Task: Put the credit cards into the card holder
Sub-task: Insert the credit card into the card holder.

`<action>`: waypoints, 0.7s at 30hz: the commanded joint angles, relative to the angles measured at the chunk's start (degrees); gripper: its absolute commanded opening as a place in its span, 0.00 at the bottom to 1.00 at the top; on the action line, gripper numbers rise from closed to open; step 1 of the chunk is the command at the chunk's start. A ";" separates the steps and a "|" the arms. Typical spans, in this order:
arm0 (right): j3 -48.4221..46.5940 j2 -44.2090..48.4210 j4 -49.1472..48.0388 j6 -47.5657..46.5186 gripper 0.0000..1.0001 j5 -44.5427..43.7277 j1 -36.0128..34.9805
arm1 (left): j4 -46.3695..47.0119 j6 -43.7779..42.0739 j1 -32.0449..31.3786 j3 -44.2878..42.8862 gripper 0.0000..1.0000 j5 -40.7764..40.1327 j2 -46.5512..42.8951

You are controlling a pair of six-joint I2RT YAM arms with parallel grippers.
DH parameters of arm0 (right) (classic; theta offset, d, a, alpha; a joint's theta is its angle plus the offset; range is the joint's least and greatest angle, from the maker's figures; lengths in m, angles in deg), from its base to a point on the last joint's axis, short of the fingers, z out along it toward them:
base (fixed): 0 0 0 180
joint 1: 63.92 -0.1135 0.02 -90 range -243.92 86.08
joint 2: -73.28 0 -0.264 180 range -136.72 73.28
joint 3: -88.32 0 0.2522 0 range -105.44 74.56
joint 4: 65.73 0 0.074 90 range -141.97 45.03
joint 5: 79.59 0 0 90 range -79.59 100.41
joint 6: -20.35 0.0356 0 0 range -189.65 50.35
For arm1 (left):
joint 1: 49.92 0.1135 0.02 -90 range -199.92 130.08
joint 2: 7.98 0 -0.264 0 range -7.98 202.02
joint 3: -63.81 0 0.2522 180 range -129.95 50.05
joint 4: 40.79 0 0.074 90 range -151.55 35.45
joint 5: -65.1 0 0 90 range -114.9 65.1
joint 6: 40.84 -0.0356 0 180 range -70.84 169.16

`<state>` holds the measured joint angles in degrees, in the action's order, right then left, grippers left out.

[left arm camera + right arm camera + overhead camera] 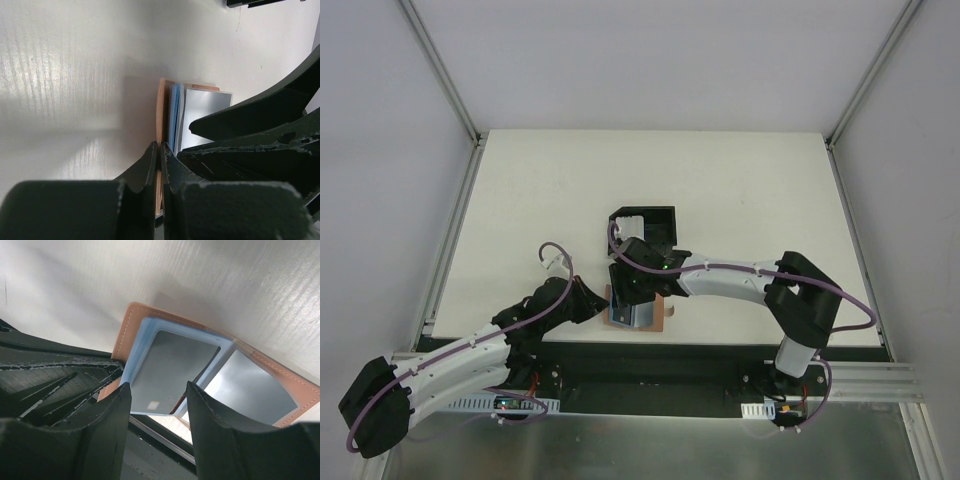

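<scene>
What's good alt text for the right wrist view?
An open tan wallet lies on a white table, a grey card over a blue card inside it. The right gripper has its jaws open either side of the grey card; the left gripper holds the wallet's edge.

Bright, even overhead light fills the top view, and the matte white worktop [740, 200] is sharp. In the left wrist view a grey shadow lies beside the tan leather card holder [161, 110], and the near black jaws blur. The pale grey cards [170, 370] gleam dully.
</scene>
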<state>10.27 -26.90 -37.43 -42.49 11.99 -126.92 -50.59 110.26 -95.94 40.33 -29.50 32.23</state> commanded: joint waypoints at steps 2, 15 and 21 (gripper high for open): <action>-2.07 0.51 0.49 -0.26 0.51 -1.23 -0.28 | 0.60 0.77 0.14 0.31 0.00 -0.23 0.05; -1.71 -0.01 -1.36 0.62 0.52 0.17 -0.10 | 0.69 0.69 0.14 0.57 0.00 -0.15 -0.48; -2.68 -1.94 -0.05 0.70 0.54 0.61 -0.19 | 0.69 0.51 0.23 0.66 0.00 -0.23 -1.09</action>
<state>10.00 -27.20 -38.19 -42.25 12.37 -126.92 -50.59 110.28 -95.94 40.48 -29.50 32.07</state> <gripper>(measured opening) 0.533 0.008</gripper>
